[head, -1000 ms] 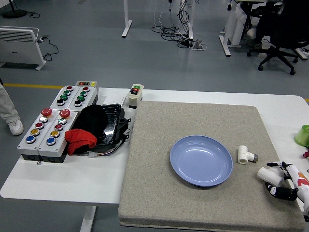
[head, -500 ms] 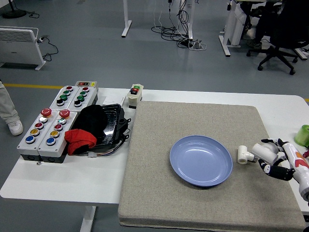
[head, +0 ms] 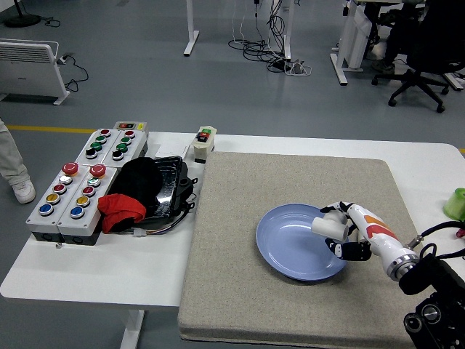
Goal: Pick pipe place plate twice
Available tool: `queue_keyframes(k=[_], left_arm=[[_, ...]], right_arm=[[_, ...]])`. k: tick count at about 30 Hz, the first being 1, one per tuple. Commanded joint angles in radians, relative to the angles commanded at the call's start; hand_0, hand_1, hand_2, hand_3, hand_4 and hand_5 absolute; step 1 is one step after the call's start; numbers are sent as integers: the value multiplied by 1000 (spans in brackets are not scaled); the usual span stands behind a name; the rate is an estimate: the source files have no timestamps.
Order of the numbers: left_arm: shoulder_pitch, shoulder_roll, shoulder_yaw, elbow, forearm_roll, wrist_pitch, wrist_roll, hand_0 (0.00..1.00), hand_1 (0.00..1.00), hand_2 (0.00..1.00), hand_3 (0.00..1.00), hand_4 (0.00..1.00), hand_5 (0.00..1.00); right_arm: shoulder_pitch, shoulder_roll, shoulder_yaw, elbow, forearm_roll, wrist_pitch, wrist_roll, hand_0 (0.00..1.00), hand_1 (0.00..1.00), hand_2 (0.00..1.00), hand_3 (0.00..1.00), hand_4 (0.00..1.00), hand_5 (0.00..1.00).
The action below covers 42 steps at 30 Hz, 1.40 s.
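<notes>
- Since 0.5 s ago the right hand (head: 347, 234) has swung from the right edge of the frame leftward, and now sits over the right rim of the round blue plate (head: 290, 243), centre-right of the frame.
- The white plastic pipe fitting (head: 326, 226) has travelled with it. No second fitting is visible on the mat now; it may be hidden behind the hand, so I cannot tell where it is.
- Hand state: fingers curled around the fitting, pinching it. Whether the piece touches the plate or hangs just above it cannot be told.
- The plate rests on the grey felt mat (head: 240, 291) covering the white table (head: 87, 273).
- Left hand not in view.
- Handling judgement: the fitting looks rigid, light and smooth, probably slippery plastic, not fragile. The round body is likely to roll on the plate's sloped surface if let go high.
- Best hold, judged: across the thick barrel, fingers opposed on both sides, rather than on the narrow end.
- Upper left of frame, untouched: grey button boxes (head: 76, 182), black tray with red cloth (head: 120, 211).
</notes>
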Motion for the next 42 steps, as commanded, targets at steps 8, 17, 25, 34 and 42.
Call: queue_keyframes(k=[8, 17, 25, 34, 42], left_arm=[[0, -1, -3, 0, 5, 0, 3, 621, 590, 546, 593, 276, 998], [2, 0, 3, -1, -3, -3, 1, 621, 590, 543, 593, 276, 998], [3, 0, 7, -1, -9, -2, -1, 621, 590, 540, 592, 276, 998], [5, -2, 2, -2, -1, -3, 4, 621, 590, 539, 592, 275, 998], [6, -3, 3, -2, -6, -3, 3, 621, 590, 538, 591, 275, 998]], right_arm=[[12, 0, -7, -35, -56, 43, 11, 945, 898, 998, 998, 773, 213], [4, 1, 14, -14, -26, -5, 48, 998, 965, 998, 998, 850, 277], [4, 3, 126, -44, -60, -35, 30, 998, 946, 998, 998, 801, 267], [32, -1, 220, -149, -46, 45, 27, 998, 939, 998, 998, 788, 261], [59, 21, 227, -220, -44, 41, 49, 984, 928, 998, 954, 754, 237]])
